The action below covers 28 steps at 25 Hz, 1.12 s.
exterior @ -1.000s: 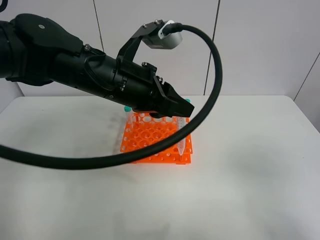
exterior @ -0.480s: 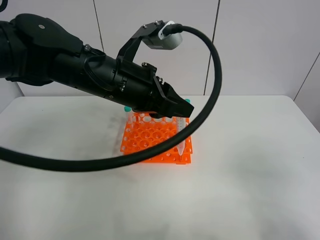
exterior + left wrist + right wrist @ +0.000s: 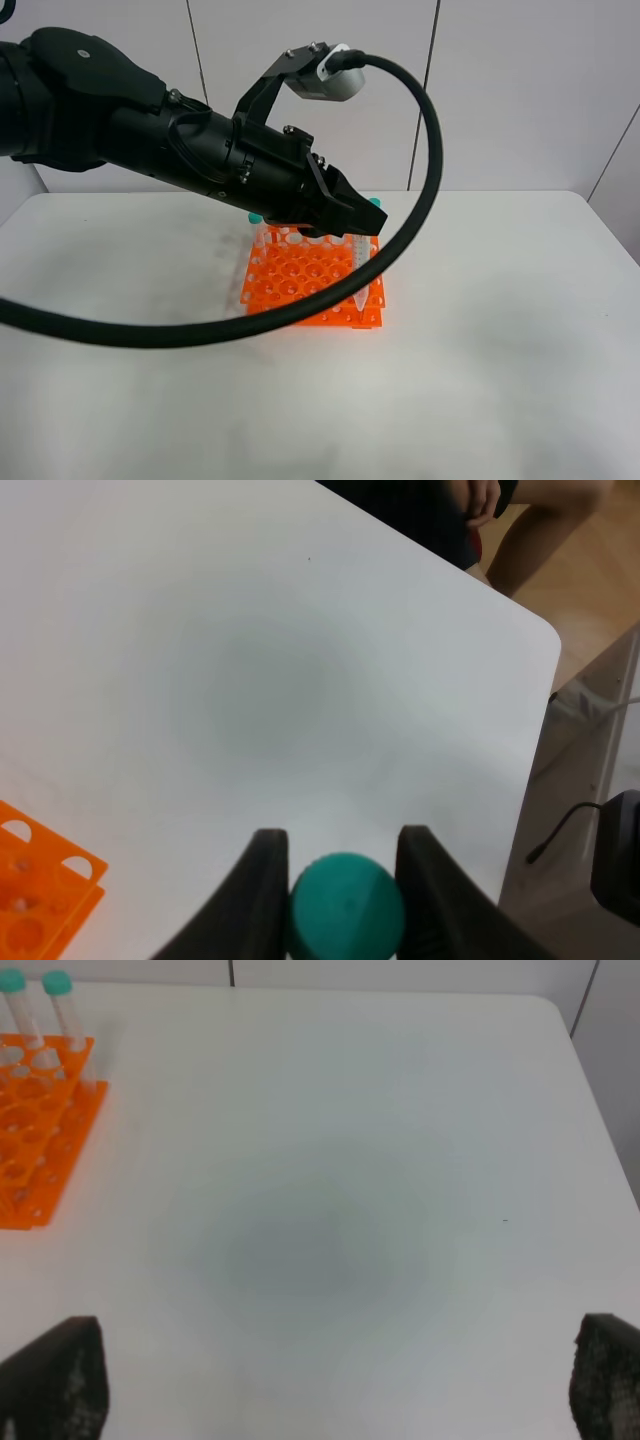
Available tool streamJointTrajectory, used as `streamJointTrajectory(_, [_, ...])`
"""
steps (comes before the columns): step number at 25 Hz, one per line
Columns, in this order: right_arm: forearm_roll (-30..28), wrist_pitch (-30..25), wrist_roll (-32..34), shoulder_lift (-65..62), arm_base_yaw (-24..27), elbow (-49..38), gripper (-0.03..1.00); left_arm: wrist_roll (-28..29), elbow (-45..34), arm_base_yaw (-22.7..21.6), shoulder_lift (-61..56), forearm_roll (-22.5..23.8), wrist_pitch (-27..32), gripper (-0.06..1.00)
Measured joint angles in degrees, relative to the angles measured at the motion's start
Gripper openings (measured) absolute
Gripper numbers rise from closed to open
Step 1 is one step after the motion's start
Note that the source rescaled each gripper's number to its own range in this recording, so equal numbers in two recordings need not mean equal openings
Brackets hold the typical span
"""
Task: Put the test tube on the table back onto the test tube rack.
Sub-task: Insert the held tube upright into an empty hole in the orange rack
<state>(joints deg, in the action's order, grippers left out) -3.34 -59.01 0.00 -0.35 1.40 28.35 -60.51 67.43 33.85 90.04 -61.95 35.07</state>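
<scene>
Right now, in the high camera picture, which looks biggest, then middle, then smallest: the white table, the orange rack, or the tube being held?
1. The table, by far the widest.
2. The test tube rack.
3. The test tube, slim and clearly the smallest.

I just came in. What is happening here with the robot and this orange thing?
The left gripper holds a test tube by its teal cap, tip pointing down, over the near right corner of the orange test tube rack on the white table. Whether the tip has entered a hole cannot be seen. Other capped tubes stand at the rack's far side. The right gripper is open above the table and holds nothing.
</scene>
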Motion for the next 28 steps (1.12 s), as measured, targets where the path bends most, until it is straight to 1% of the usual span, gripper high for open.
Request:
streamJointTrajectory(4, [0.00, 0.00, 0.00, 0.00, 0.00, 0.00, 1.00, -0.05, 0.00, 0.00, 0.00, 0.06, -1.38, 0.00])
streamJointTrajectory(11, [0.00, 0.00, 0.00, 0.00, 0.00, 0.00, 1.00, -0.07, 0.00, 0.00, 0.00, 0.51, -6.98, 0.00])
streamJointTrajectory(13, [0.00, 0.00, 0.00, 0.00, 0.00, 0.00, 1.00, -0.07, 0.00, 0.00, 0.00, 1.66, -8.77, 0.00])
streamJointTrajectory(16, [0.00, 0.00, 0.00, 0.00, 0.00, 0.00, 1.00, 1.13, 0.00, 0.00, 0.00, 4.91, -12.87, 0.00])
streamJointTrajectory(17, [0.00, 0.00, 0.00, 0.00, 0.00, 0.00, 1.00, 1.91, 0.00, 0.00, 0.00, 6.67, -14.41, 0.00])
streamJointTrajectory(19, [0.00, 0.00, 0.00, 0.00, 0.00, 0.00, 1.00, 5.51, 0.00, 0.00, 0.00, 10.78, -17.41, 0.00])
streamJointTrajectory(21, [0.00, 0.00, 0.00, 0.00, 0.00, 0.00, 1.00, 11.12, 0.00, 0.00, 0.00, 16.82, -20.31, 0.00])
streamJointTrajectory(24, [0.00, 0.00, 0.00, 0.00, 0.00, 0.00, 1.00, 21.73, 0.00, 0.00, 0.80, 26.48, -24.71, 0.00])
streamJointTrajectory(26, [0.00, 0.00, 0.00, 0.00, 0.00, 0.00, 1.00, 28.96, 0.00, 0.00, 2.28, 31.85, -27.19, 0.00])
streamJointTrajectory(28, [0.00, 0.00, 0.00, 0.00, 0.00, 0.00, 1.00, 34.79, 0.00, -0.07, 4.54, 36.44, -28.95, 0.00])
